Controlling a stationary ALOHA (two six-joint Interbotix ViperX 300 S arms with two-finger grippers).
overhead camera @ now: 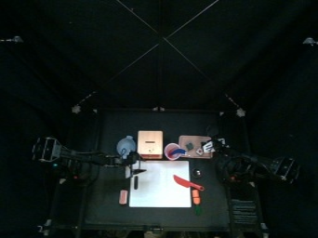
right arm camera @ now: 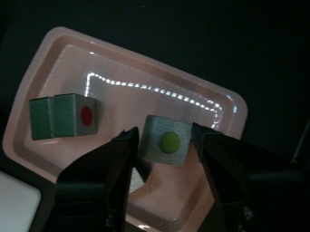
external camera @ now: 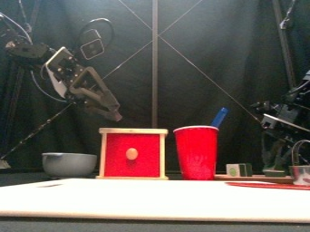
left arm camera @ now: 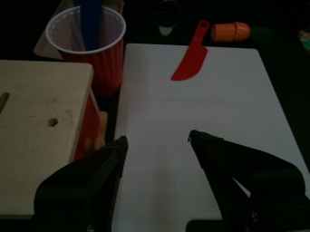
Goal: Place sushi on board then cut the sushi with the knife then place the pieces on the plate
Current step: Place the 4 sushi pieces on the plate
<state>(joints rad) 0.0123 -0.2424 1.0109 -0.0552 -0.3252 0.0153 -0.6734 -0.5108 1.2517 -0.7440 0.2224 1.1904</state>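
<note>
Over the glossy pink tray (right arm camera: 133,63) at the table's back right, my right gripper (right arm camera: 168,136) hung released, its jaws either side of one square green sushi piece (right arm camera: 169,143); a second piece (right arm camera: 63,116) lay near it in the same tray. My left gripper (left arm camera: 158,139) hovered, jaws apart and empty, above the smooth white board (left arm camera: 194,118), where the red plastic knife (left arm camera: 191,63) lay flat. A red cup (external camera: 195,152) holding a blue knife (external camera: 219,116), a pale wooden box (external camera: 132,154) and a grey bowl (external camera: 69,163) stood behind the board, black curtains all round.

Black jointed arms (external camera: 94,91), black-jawed tools (left arm camera: 158,139)
</note>
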